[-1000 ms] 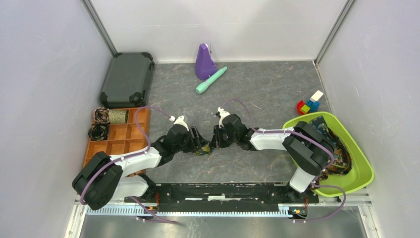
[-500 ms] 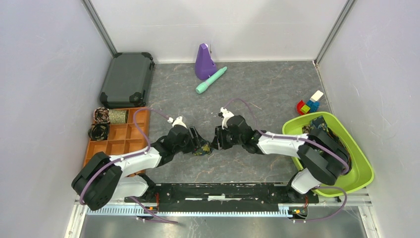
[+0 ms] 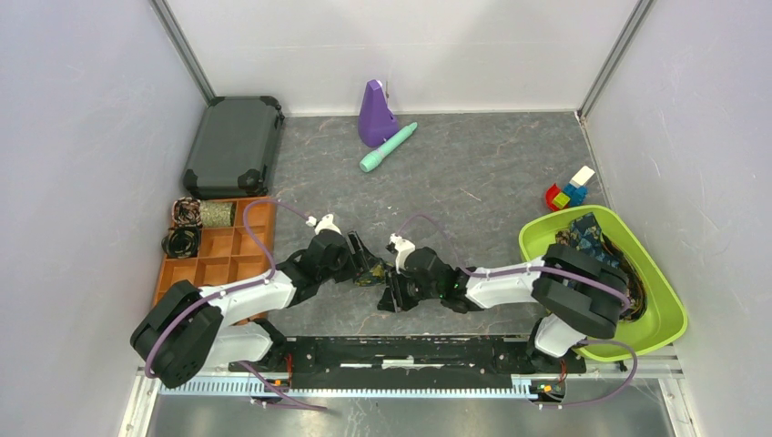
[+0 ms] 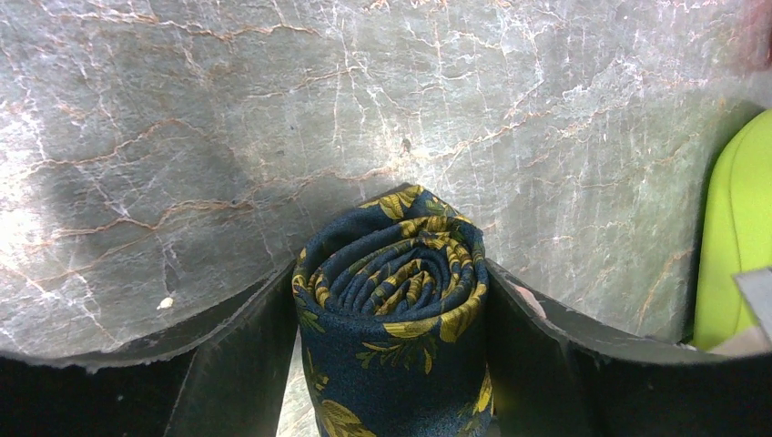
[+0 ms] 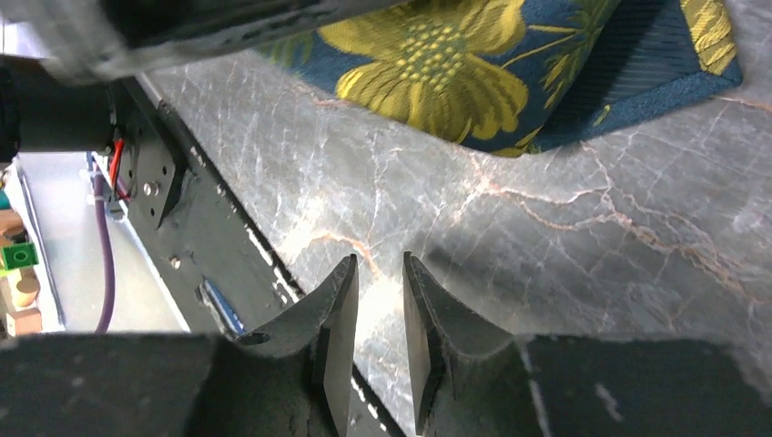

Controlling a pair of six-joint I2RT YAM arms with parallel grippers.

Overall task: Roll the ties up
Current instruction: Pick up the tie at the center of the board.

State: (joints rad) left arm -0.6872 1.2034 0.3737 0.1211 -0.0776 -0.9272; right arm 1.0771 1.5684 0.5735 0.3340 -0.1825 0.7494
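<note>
A navy tie with yellow-gold flowers (image 4: 393, 309) is rolled into a tight coil. My left gripper (image 3: 362, 262) is open around the coil, which stands on end on the table; the coil shows in the top view (image 3: 371, 272) as well. My right gripper (image 3: 390, 297) is below and right of the coil, apart from it, with a narrow gap between its jaws and nothing in them. In the right wrist view the tie (image 5: 510, 64) lies above the right gripper (image 5: 380, 273). More ties (image 3: 592, 232) lie in the green bin (image 3: 672, 314).
A brown compartment tray (image 3: 223, 259) at the left holds three coiled ties (image 3: 186, 212). A dark case (image 3: 234, 146) lies behind it. A purple object (image 3: 374, 114), a teal cylinder (image 3: 388, 147) and toy blocks (image 3: 569, 191) sit at the back. The black base rail (image 3: 410, 350) is close below the right gripper.
My right gripper has pulled away from the coil, moving down toward the near edge. My left gripper is still around the coil in about the same place.
</note>
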